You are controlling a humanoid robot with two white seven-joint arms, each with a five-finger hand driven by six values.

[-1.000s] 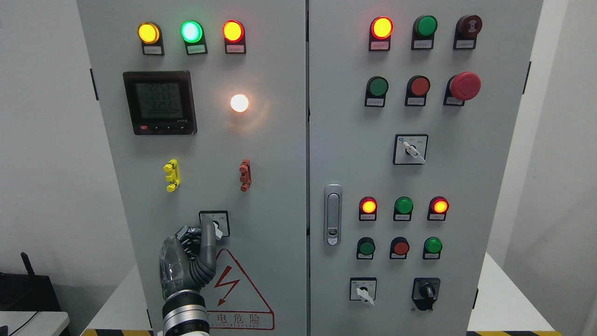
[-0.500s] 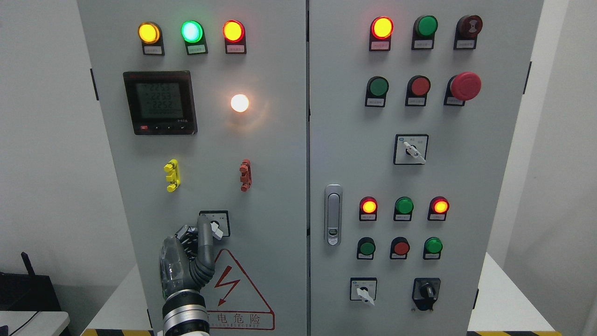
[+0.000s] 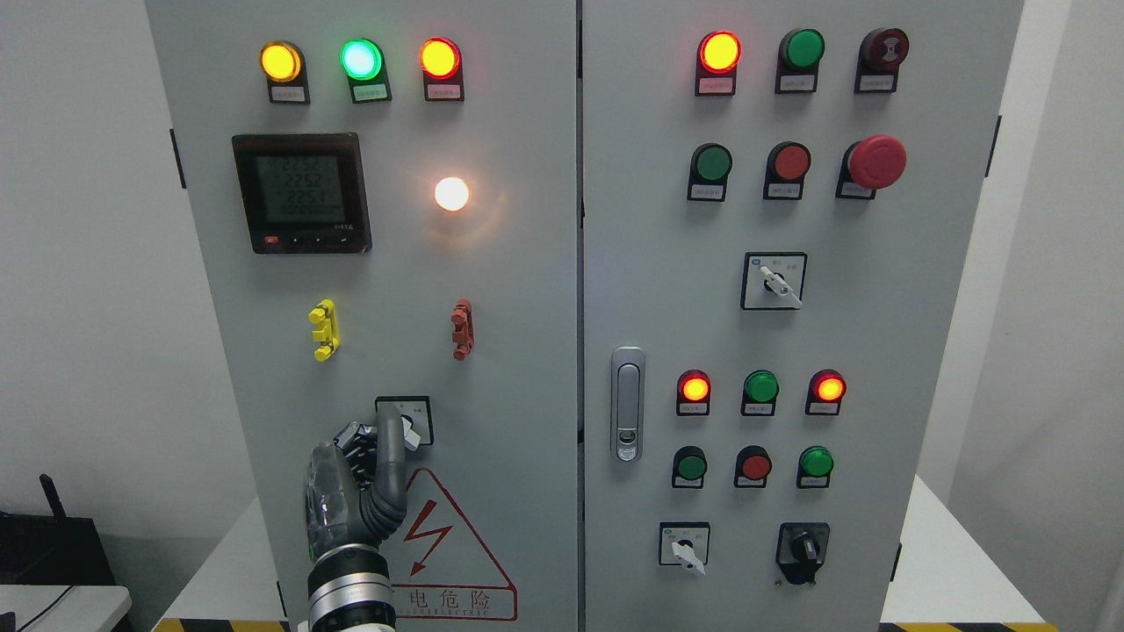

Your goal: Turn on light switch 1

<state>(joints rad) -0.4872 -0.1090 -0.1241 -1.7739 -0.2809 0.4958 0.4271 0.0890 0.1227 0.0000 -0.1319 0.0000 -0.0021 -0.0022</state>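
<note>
One finger of left hand point(image 3: 356, 491) against rotary switch point(image 3: 406, 427); bulb point(image 3: 451, 194) lit

The left hand point(image 3: 356, 491) has dark grey ribbed fingers, a glossy translucent back shell, and a ringed silver metal wrist.

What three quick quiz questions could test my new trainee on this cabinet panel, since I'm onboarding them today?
1. True or false: the white lamp on the left door is lit.
2. Which robot hand is at the rotary switch: A left, B right?
3. Fill in: the emergency stop button is coloured ____.

Key: 1 true; 2 A; 3 red.
</note>
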